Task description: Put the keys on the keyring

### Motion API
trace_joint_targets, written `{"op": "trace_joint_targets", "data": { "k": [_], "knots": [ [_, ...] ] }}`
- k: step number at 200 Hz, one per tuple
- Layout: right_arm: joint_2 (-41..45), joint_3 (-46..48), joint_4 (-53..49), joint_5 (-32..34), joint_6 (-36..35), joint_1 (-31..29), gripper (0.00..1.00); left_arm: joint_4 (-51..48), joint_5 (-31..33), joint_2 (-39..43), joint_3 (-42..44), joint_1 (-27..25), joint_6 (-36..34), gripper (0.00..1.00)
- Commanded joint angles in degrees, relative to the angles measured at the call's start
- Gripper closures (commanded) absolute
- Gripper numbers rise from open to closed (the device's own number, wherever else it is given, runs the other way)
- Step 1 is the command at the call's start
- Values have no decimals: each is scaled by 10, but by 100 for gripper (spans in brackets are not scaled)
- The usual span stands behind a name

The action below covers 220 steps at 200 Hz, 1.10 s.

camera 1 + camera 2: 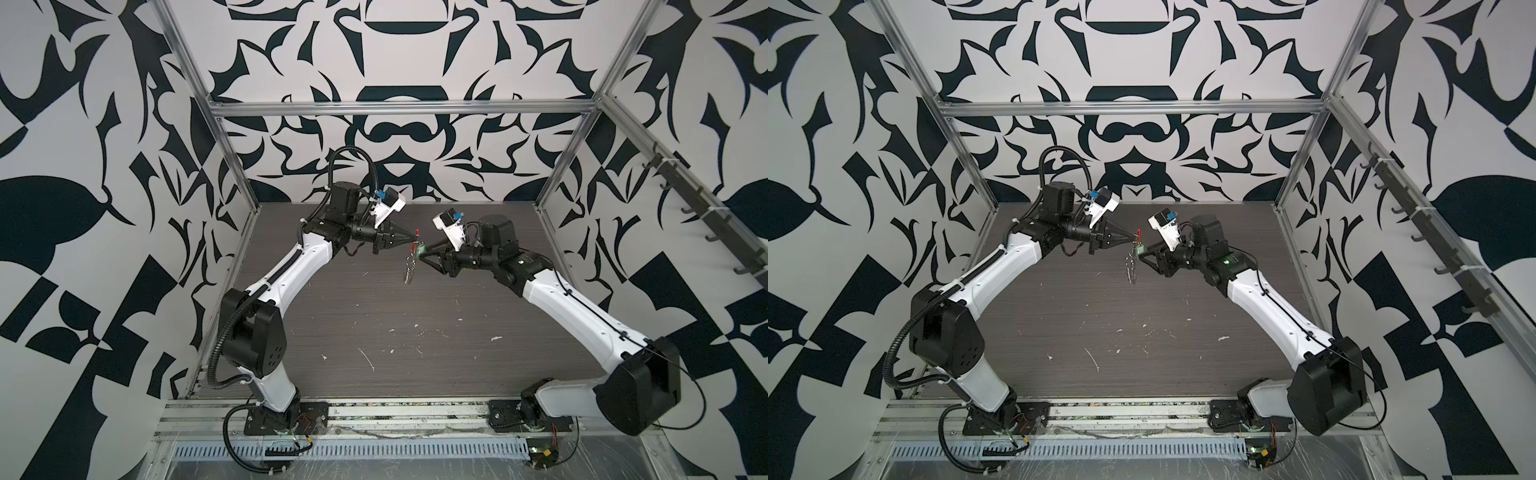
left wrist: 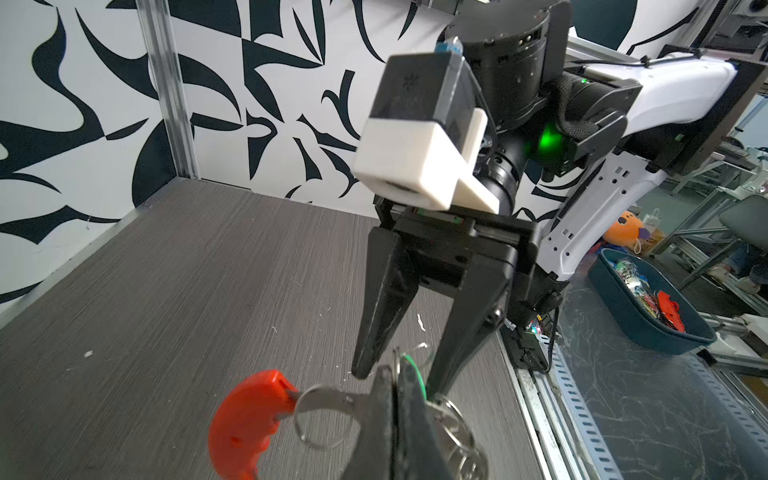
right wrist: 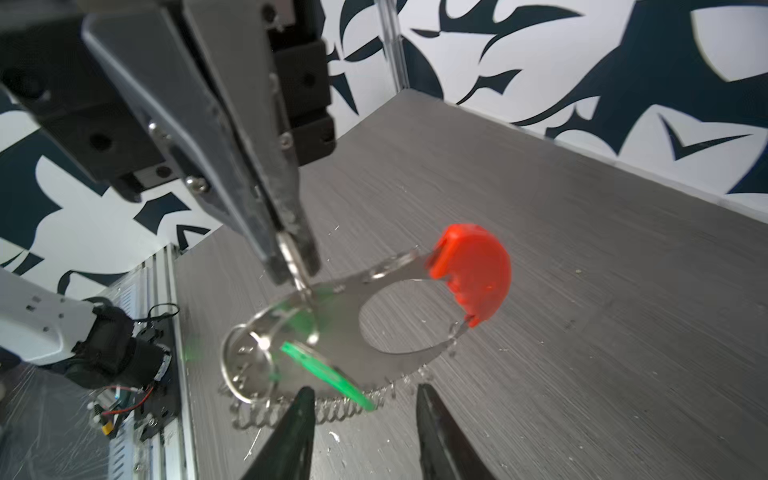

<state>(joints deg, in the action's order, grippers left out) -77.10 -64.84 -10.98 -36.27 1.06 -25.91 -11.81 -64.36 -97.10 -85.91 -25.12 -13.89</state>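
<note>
The left end effector [image 3: 293,266] is clenched on the keyring [image 3: 345,307], suspending it clear of the table [image 3: 582,249], while the right end effector [image 3: 365,390], jaws released, flanks the keys [image 3: 328,370] resting against its band.

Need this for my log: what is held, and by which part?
The left gripper pinches the keyring by its metal loop, away from the red segment; the right gripper is open, empty.

the keyring [image 1: 410,268] hangs above the table [image 1: 374,324], boxed in: the left gripper [image 1: 414,238] clamps it from the keyring's left, and the right gripper [image 1: 421,253], fingers parted, crowds just beside its right. nearer than the keyring, bare tabletop leaves a wide approach.
</note>
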Motion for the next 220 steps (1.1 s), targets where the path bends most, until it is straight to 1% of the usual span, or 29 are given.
{"op": "trace_joint_targets", "data": {
  "k": [1,31,49,64,81,91,107,121,141,156,183,205,220],
  "knots": [
    [2,-33,19,-13,-1,-6,56,-4,-24,18,-8,2,-2,100],
    [-3,-41,25,-4,-2,-6,56,-7,-27,18,-7,2,-2,100],
    [-3,-46,23,-2,-4,-6,63,-9,-27,20,-6,2,-3,100],
    [-1,-47,18,-1,-7,-6,75,-11,-27,20,-7,2,-4,100],
    [2,-45,11,3,-11,-6,84,-12,-27,21,-7,2,-5,100],
    [5,-42,9,6,-13,-6,87,-12,-27,21,-8,2,-5,100],
    [7,-41,6,8,-15,-6,96,-12,-29,18,-12,2,-4,100],
    [7,-41,5,10,-15,-7,100,-11,-30,16,-17,2,-1,100],
    [6,-40,5,14,-15,-6,100,6,-30,19,-14,2,14,100],
    [2,-39,4,15,-14,-6,100,65,-31,26,7,2,52,100],
    [-9,-42,8,3,-6,-9,100,222,-20,39,58,2,147,100],
    [-22,-52,8,6,-5,-32,100,369,2,40,98,0,236,100],
    [-28,-57,10,9,-4,-46,100,436,16,37,116,-2,276,100]
  ]
}}
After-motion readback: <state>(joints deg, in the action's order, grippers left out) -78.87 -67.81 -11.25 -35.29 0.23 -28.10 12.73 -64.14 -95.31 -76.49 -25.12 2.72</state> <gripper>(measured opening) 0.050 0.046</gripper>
